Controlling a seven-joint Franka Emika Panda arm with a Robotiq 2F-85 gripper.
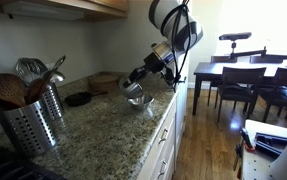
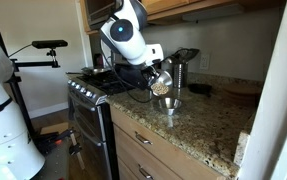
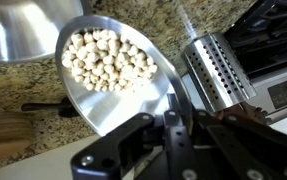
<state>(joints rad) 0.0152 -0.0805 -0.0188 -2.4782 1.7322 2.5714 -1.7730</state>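
The pincer point(image 3: 171, 120) is gripping, fully closed, a tilted metal cup point(image 3: 113, 105) of pale beans point(image 3: 108, 58) at frame centre. A steel bowl point(image 3: 18, 30) is sitting just below the cup on the granite counter point(image 3: 13, 95).

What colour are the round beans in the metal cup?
Pale cream; small round beans show best in wrist view.

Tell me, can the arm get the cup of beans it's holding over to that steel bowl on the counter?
Probably yes. The gripper is shut on the metal cup, tilted just above the steel bowl, with nothing between them. The utensil holder stands off to the side.
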